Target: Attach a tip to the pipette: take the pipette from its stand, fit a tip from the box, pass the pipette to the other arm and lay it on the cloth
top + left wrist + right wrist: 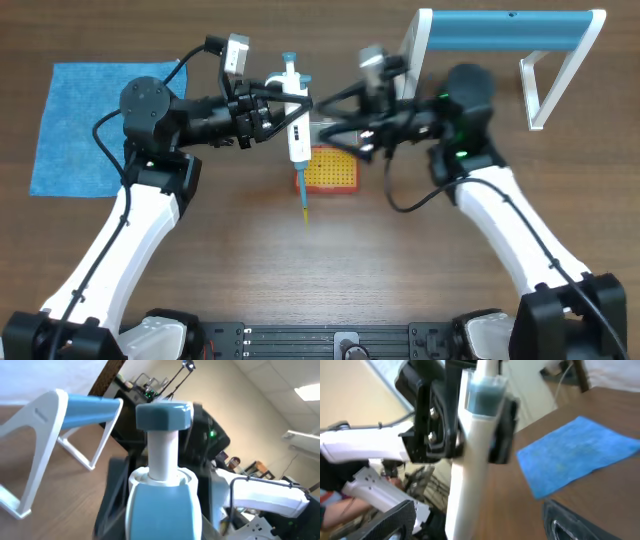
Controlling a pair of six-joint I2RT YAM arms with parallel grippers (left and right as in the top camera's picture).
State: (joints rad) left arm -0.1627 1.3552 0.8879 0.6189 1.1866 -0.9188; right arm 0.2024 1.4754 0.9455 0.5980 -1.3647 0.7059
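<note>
With the left gripper (285, 108), clamps the pipette (297, 132) on its upper part, one black finger pressed on each side of the body. Holds it lifted above the table (400, 280), tilted well over, tip toward the near edge of the table: blue plunger button just above the fingers, long white shaft hanging below them. Carries a yellow tip (304, 208) on the low end of the shaft, well below the gripper, in the air over the wood.

Faces the right gripper (326, 120) directly across the pipette, very near, the two wrists pointing at each other. Has there the fingers (392, 521) spread wide, one on each side of the white shaft and apart from it, so released and gripping nothing.

Has the tip box (335, 172), orange on top, down on the table, beneath the two grippers and slightly toward the right one's side, near the hanging tip; cannot tell how many tips in it. Shows a small green light (461, 154) on the right arm, behind its gripper.

Has the blue cloth (90, 125) farther away, on the left gripper's own side, past the elbow of its arm, spread flat on the table. Has the stand (500, 30), white legs and a blue bar, farthest off, beyond the right gripper and behind its arm, well apart from the pipette.
</note>
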